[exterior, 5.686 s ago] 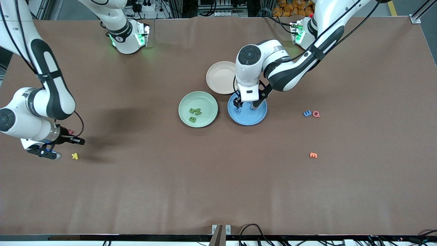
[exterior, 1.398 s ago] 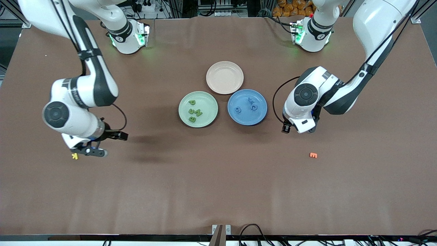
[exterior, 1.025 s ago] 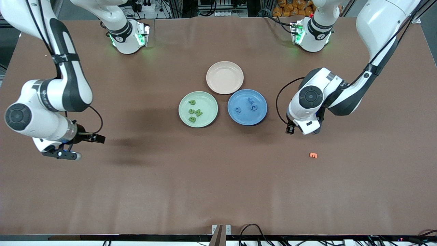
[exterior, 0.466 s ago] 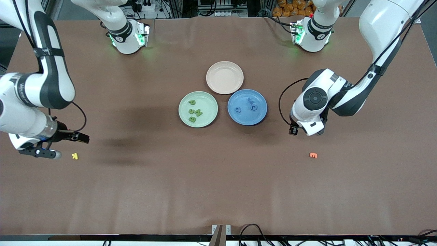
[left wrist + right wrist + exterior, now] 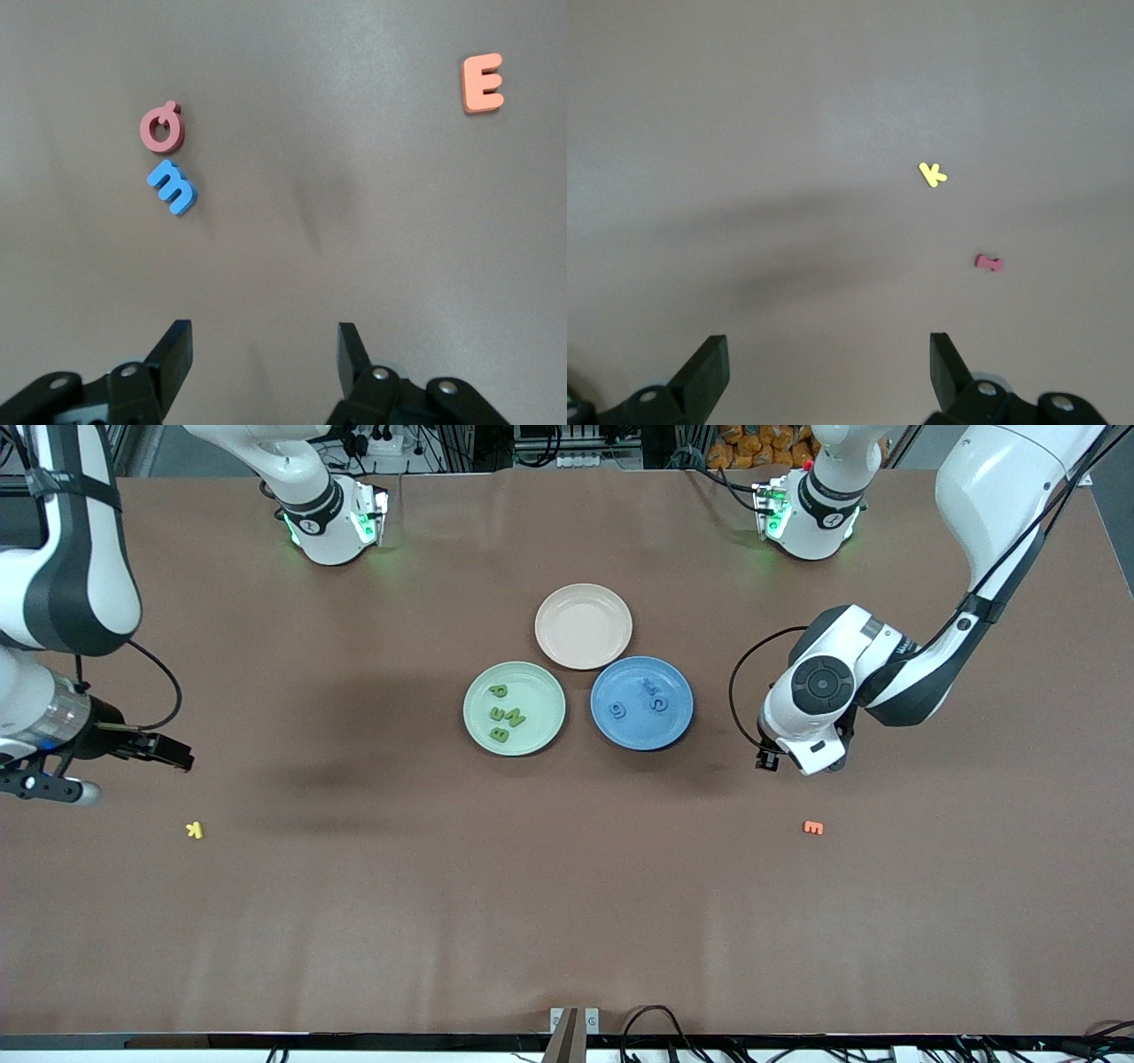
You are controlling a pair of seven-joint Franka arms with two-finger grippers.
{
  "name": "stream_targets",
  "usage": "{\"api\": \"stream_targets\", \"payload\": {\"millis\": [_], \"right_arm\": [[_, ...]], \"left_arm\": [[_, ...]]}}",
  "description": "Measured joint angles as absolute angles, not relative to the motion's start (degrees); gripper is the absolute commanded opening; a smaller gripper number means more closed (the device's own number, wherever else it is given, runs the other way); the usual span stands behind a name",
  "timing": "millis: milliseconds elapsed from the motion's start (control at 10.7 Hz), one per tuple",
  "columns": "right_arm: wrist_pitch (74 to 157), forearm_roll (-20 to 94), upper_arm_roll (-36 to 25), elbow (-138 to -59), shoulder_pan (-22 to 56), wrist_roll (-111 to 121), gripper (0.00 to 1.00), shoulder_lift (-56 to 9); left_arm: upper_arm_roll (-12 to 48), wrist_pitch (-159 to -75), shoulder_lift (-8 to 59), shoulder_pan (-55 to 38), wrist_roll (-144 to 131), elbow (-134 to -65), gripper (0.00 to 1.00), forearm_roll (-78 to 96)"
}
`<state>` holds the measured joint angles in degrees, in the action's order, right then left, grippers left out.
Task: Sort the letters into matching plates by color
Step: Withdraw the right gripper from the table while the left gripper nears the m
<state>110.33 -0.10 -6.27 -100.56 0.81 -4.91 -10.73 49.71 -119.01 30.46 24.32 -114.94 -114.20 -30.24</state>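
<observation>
Two robot arms over a brown table (image 5: 567,886) with letters and plates.
Green plate (image 5: 477,731) holds green letters (image 5: 505,716); beside it, blue plate (image 5: 678,722) holds blue letters (image 5: 636,701). Left gripper (image 5: 264,354), open and empty, hangs near the blue plate above a blue m (image 5: 172,186). Right gripper (image 5: 827,363) hangs open, well apart.

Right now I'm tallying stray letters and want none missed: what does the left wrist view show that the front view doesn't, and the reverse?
Only the left wrist view shows the blue letter and the red Q, lying close together on the table; in the front view the left arm hides them. It also shows the left pincer open and empty.

Only the front view shows the green plate holding green letters, the blue plate holding blue letters, the beige plate and the yellow K.

Both show the orange E and the brown table.
</observation>
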Motion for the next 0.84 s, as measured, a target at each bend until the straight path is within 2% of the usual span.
{"api": "stream_targets", "payload": {"millis": [373,839], "right_arm": [[102.31,-0.10,-6.33,-94.52,0.91,-4.86,1.00,-8.86],[100.22,-0.98,-6.04,-93.57,3.22,-4.70,1.00,-3.12]], "left_arm": [[49.61,-118.95,30.45,25.18,-114.94,-114.98,0.73,-30.26],[49.42,-118.95,30.43,28.43,-114.79,-116.59,0.73,-30.40]]}}
